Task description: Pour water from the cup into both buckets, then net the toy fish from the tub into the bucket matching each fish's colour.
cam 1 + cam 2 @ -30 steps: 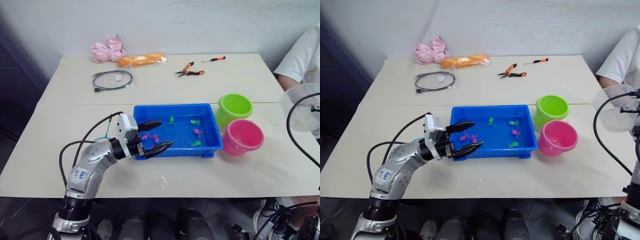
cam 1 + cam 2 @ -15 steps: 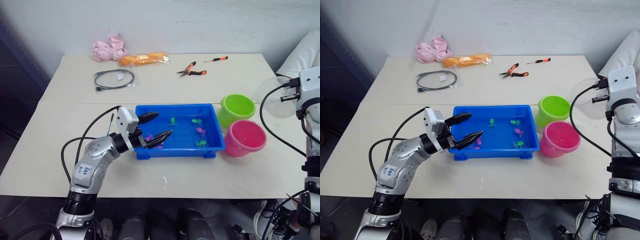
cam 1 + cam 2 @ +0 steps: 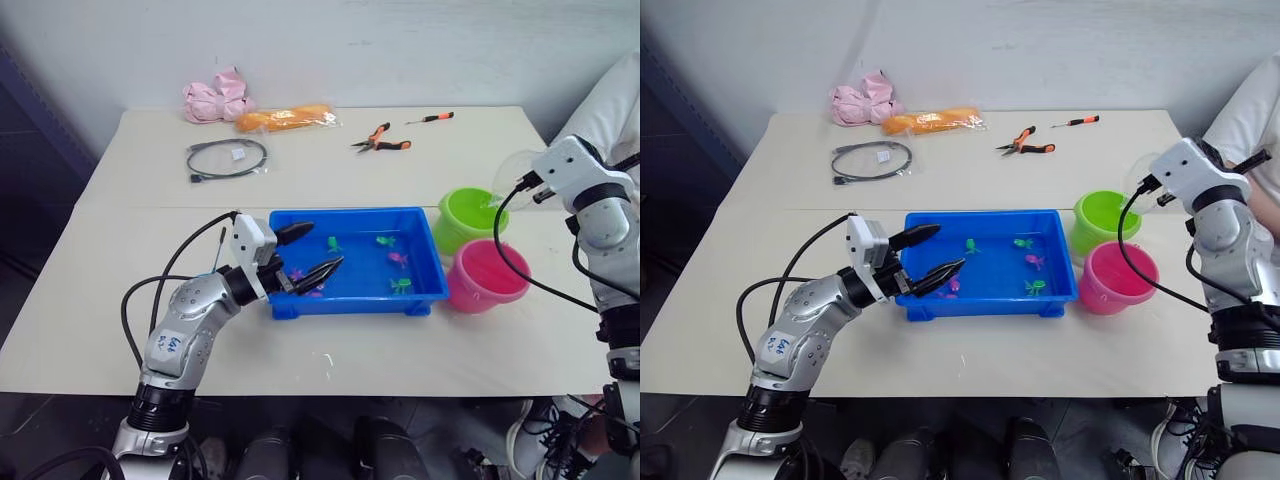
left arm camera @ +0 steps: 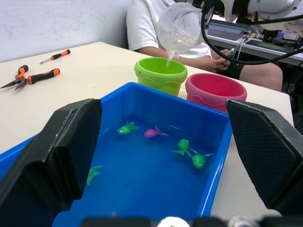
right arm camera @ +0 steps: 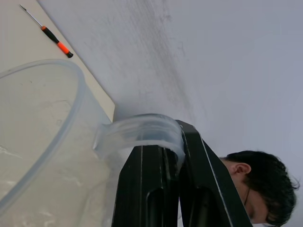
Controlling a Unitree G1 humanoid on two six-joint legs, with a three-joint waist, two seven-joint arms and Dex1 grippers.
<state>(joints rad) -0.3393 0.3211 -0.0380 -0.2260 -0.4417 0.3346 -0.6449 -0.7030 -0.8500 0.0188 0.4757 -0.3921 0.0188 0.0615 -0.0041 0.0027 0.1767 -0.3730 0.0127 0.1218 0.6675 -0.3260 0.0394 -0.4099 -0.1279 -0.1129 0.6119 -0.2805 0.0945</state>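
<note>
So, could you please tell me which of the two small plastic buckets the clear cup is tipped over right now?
The lime green plastic bucket: the clear plastic cup is tilted above it with a thin stream falling in, while the pink plastic bucket beside it has nothing above it.

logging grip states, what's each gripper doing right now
Left gripper: open, empty, over the tub.
Right gripper: shut on the cup handle, cup tipped over the green bucket.

Left gripper [image 3: 310, 253] sat at centre-left of the frame, fingers spread apart. Right gripper [image 5: 163, 189] was raised at right, fingers clamped together.
</note>
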